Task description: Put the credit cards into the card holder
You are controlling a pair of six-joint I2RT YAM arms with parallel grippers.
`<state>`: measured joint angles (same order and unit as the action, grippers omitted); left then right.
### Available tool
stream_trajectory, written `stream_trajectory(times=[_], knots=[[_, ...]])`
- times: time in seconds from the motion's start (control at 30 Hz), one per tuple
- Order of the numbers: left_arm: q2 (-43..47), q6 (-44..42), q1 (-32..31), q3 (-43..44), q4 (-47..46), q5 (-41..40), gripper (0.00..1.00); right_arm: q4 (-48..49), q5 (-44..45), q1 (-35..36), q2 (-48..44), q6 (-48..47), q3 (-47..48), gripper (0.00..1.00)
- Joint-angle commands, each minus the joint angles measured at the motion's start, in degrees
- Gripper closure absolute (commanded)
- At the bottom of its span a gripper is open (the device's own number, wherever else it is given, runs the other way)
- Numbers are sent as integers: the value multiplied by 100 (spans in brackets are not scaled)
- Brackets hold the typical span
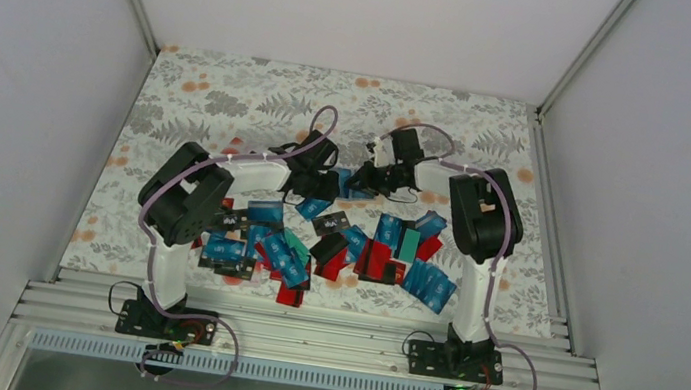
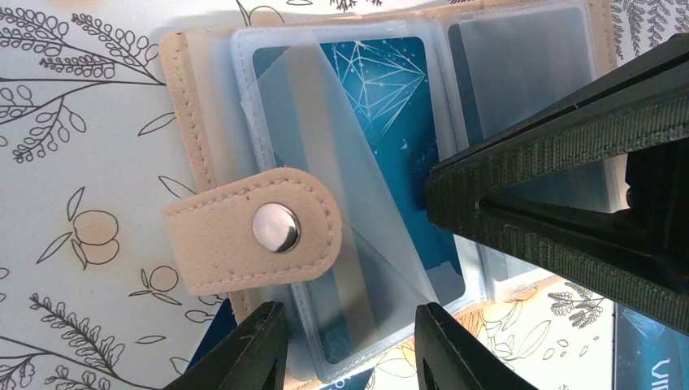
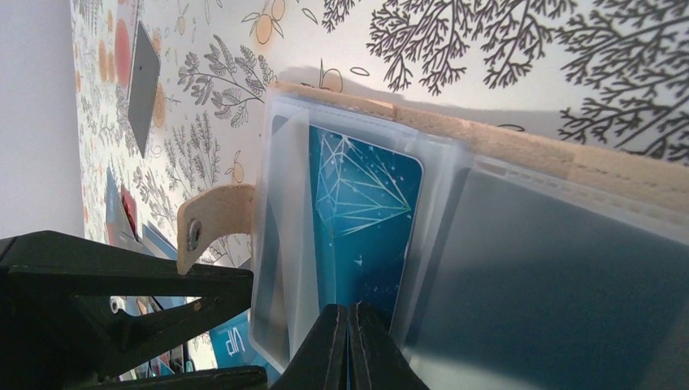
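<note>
On the leaf-printed table (image 1: 234,90), walled in white, loose credit cards (image 1: 385,251) litter the near half. Only the wrist views show the card holder (image 2: 244,236) lying open mid-table, with one blue card (image 2: 390,114) sleeved inside. Left pincer (image 2: 349,329) stands apart at the sleeve's edge; right pincer (image 3: 349,345) is closed together, tips at the sleeve.

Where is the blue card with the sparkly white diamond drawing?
In the left wrist view, the blue diamond-print card sits inside a clear sleeve of the open beige card holder, just right of its tan snap strap.
</note>
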<state>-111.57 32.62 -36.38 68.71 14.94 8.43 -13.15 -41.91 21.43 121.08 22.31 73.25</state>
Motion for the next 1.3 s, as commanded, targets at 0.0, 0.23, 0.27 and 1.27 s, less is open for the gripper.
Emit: stream_trajectory(times=[0.0,0.23,0.27,1.27], knots=[[-151,16,-6,164,-154,198,60,-118,394,45,-9,102,-320,95],[-183,7,-21,221,-149,264,60,19,348,45,-28,202,-472,96],[-193,7,-26,235,-149,273,59,29,343,48,-30,204,-478,95],[-465,-10,-357,1100,963,-852,76,-34,343,37,-321,222,-488,96]])
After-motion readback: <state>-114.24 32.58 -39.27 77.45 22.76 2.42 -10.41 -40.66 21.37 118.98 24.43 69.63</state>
